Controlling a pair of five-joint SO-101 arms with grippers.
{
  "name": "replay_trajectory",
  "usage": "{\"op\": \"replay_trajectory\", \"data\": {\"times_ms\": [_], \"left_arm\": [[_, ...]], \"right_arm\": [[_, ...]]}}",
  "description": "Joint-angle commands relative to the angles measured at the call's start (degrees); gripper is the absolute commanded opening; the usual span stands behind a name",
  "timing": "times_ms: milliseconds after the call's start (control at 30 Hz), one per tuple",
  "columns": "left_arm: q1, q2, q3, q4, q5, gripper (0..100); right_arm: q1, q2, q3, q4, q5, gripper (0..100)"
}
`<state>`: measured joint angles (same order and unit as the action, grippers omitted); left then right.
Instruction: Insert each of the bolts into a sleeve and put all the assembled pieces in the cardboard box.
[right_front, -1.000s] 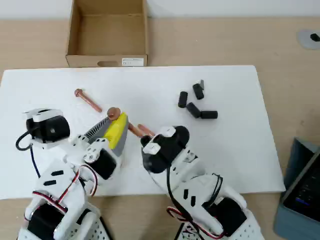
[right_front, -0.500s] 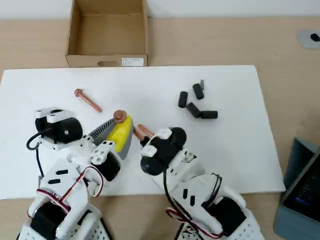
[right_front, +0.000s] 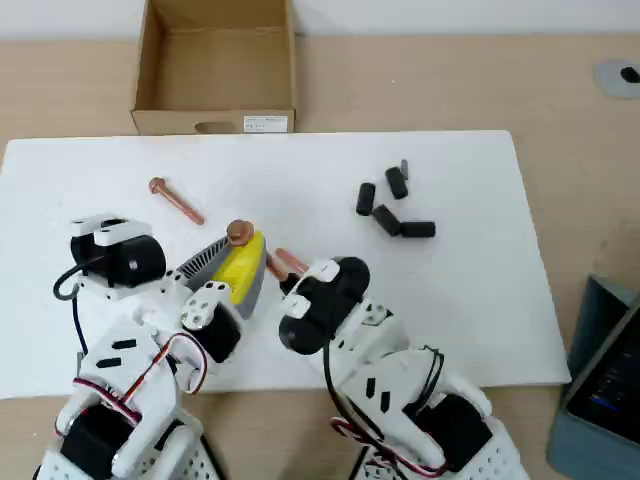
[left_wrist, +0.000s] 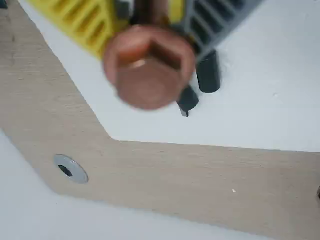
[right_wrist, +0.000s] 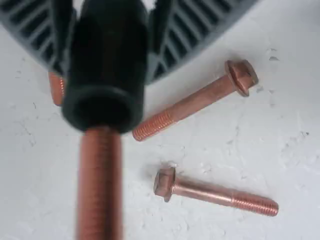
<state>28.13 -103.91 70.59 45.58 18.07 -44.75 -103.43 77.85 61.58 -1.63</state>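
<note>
On a white mat (right_front: 470, 280) below the cardboard box (right_front: 215, 70), the right arm (right_front: 330, 300) is overhanging one of the loose bolts (right_front: 291, 260), the left gripper (right_front: 232, 245) is clamping a copper bolt (left_wrist: 149, 65), and the right gripper (right_wrist: 105, 30) is pinching a black sleeve (right_wrist: 103, 75) at that bolt's threaded tip, with loose sleeves (right_front: 388, 205) lying well apart.

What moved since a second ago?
The left pincer, holding a bolt, shifted slightly right toward the right pincer, which drew back a bit with its black sleeve. The loose bolts, spare sleeves and cardboard box stayed put.
</note>
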Motion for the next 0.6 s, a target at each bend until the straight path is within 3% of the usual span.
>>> {"op": "replay_trajectory", "data": {"times_ms": [0, 567], "left_arm": [[2.5, -0.3, -2.1, 1.4, -0.5, 0], [5.2, 0.0, 1.1, 4.3, -0.7, 0]], "right_arm": [[-0.7, -6.8, 0.0, -1.5, 0.5, 0.9], [-0.7, -6.8, -0.5, -1.6, 3.0, 0.9]]}}
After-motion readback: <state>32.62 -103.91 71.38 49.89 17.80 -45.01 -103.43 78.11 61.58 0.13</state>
